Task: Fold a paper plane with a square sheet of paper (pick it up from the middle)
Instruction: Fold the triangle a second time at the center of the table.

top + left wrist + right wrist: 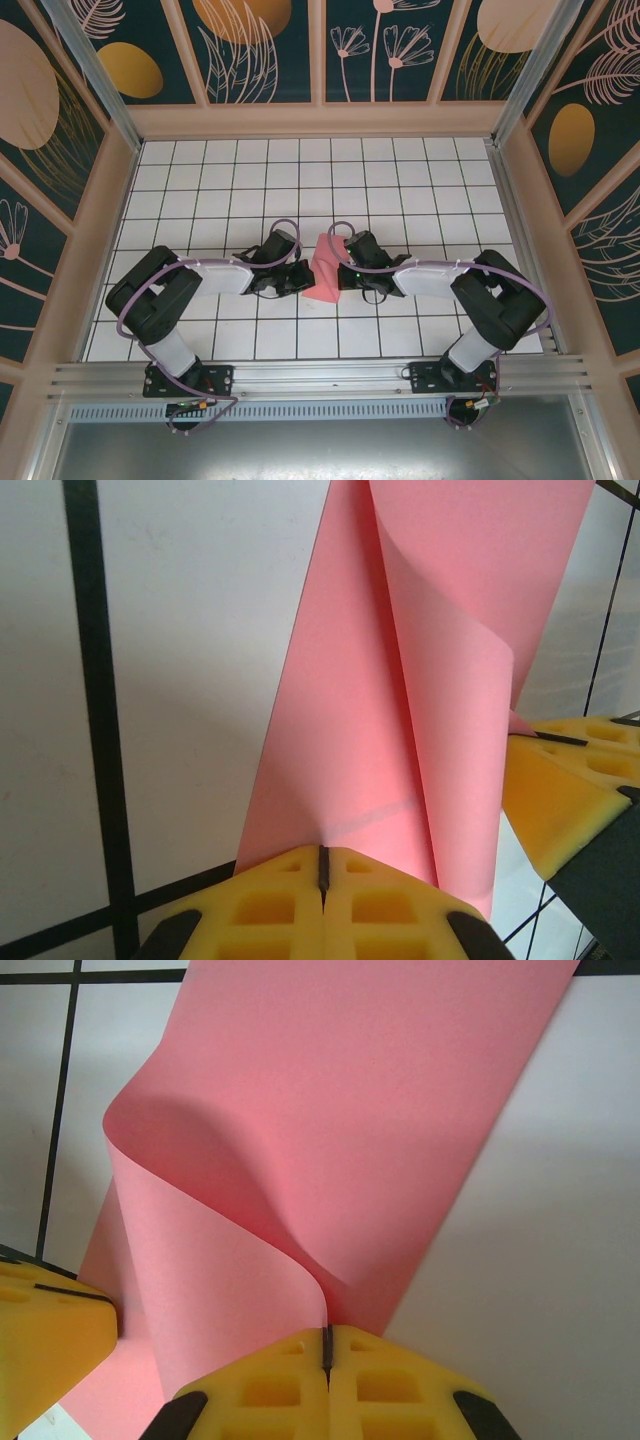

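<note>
The square sheet of paper (324,272) is pink-red and hangs curled between my two grippers over the middle of the white grid table. My left gripper (300,277) is shut on its left edge. In the left wrist view the yellow fingertips (322,852) pinch the sheet (380,680), which rolls into a loose fold. My right gripper (343,268) is shut on the opposite edge. Its tips (326,1334) clamp the curved sheet (350,1100) in the right wrist view. The paper plane is not yet folded.
The two grippers stand close together: the right one's yellow finger (560,785) shows in the left wrist view, the left one's finger (50,1335) in the right wrist view. Wooden walls (320,118) enclose the grid table (320,180).
</note>
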